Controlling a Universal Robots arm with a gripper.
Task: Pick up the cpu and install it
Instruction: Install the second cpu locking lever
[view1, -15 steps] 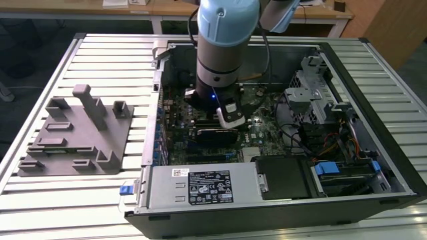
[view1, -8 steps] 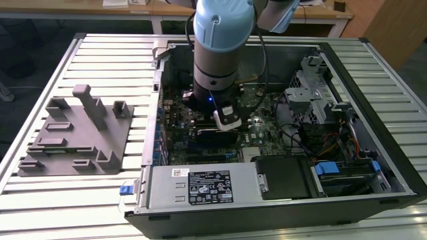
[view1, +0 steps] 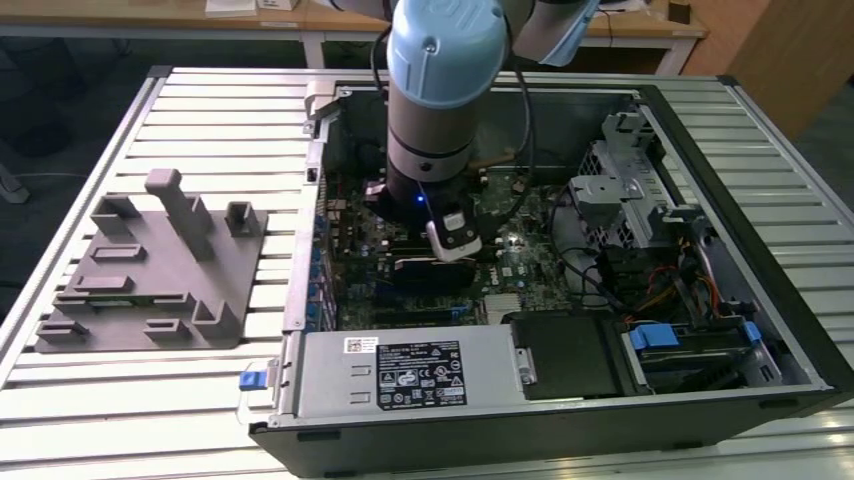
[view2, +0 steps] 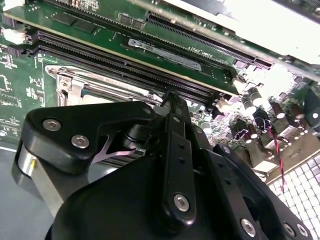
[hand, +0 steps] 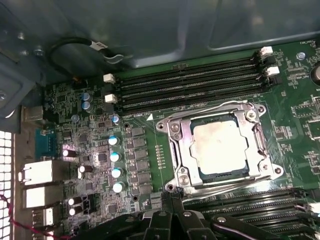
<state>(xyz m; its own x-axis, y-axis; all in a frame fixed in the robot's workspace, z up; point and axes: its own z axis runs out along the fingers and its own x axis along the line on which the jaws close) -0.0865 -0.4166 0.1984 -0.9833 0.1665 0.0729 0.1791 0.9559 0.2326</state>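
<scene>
Lying in socket (hand: 220, 145), cpu (hand: 219, 145) near claw (hand: 172, 197)

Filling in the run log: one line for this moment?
gripper: beside socket, over motherboard | cpu: seated in socket | stage: cpu placed

cpu (hand: 220, 145) in socket (hand: 176, 150) — memory slots (hand: 190, 82) flanking, tray (view1: 147, 265) on exterior view's left of case (view1: 787, 330)

Arm (view1: 434, 90): pale-blue cap, grey tube, blk cable; claw (view2: 170, 102) matte blk w/ silver screws.
</scene>
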